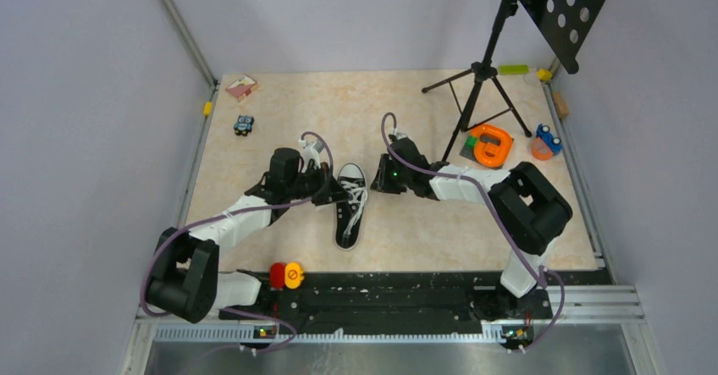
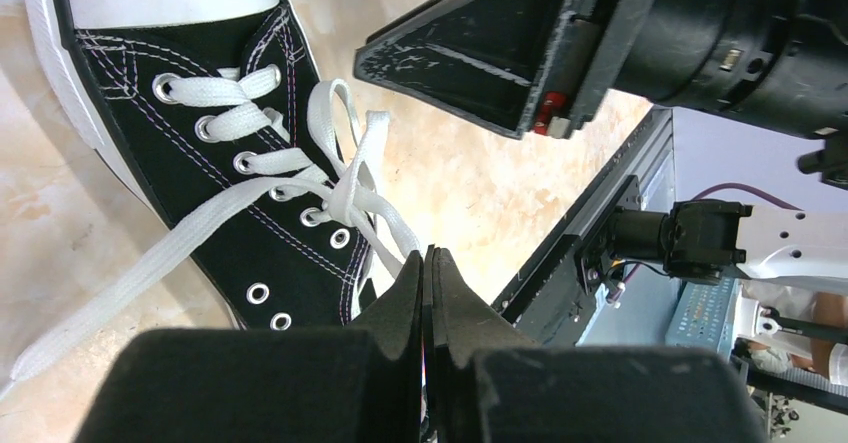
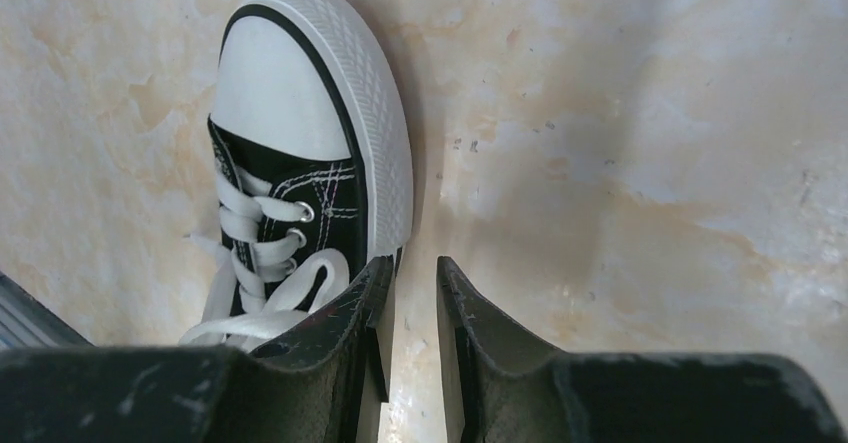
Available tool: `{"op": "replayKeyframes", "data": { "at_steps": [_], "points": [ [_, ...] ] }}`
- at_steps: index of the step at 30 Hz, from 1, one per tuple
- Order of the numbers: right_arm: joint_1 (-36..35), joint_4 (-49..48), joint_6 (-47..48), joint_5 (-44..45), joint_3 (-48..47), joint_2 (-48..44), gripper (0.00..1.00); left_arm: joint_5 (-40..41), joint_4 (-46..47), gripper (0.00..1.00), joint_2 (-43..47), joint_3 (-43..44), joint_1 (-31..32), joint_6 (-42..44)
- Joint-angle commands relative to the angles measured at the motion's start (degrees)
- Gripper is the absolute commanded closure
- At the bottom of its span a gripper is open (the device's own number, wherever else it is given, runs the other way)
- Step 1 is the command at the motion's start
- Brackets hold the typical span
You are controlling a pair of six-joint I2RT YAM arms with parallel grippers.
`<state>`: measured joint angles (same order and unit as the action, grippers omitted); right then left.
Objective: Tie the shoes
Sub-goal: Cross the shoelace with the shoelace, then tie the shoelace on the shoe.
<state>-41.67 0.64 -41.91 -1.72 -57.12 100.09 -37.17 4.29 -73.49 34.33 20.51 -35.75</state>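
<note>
Your black low-top canvas sneaker [image 1: 346,223] lies on the beige marbled tabletop [image 1: 440,223] between the two arms, with its white rubber toe cap pointing away from the bases, so each arm can reach one side of the lacing. The long white laces [image 2: 345,178] are crossed once over the tongue and a loose bow is taking shape; one loose end trails off across the tabletop. Your left gripper [image 2: 427,259] has its fingers pressed flat together. A lace strand runs right into their tips, so it appears to be pinching that strand to hold tension, though the contact itself is hidden. Your right gripper [image 3: 415,275] hangs just beside the toe end of the sneaker with a narrow slit between its fingers and nothing in it, probably placed to take the other strand. No brand, label or writing is legible on the sneaker or around it.
</note>
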Motion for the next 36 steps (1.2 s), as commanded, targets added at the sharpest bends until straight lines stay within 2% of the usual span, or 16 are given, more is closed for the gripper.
{"op": "replayKeyframes", "data": {
  "at_steps": [1,11,20,32,36],
  "points": [
    [0.67,-8.79,-1.02,-3.49,-1.35,2.23,0.76,-0.05,0.81,1.00,0.83,0.33,-0.12,1.27],
    [0.71,-10.36,-2.28,-1.94,0.34,0.37,0.70,-0.32,1.60,1.00,-0.26,0.47,-0.14,1.15],
    [0.71,-11.41,-2.39,-5.98,0.28,1.00,0.63,-0.27,0.39,1.00,-1.01,1.84,-0.17,2.08],
    [0.55,-13.28,-4.60,-10.24,2.84,2.23,0.63,0.45,0.19,1.00,-1.17,2.15,-0.12,2.08],
    [0.45,-15.18,-5.51,-9.73,4.89,1.19,0.66,0.57,0.10,1.00,-1.12,1.98,-0.13,2.08]
  ]
}}
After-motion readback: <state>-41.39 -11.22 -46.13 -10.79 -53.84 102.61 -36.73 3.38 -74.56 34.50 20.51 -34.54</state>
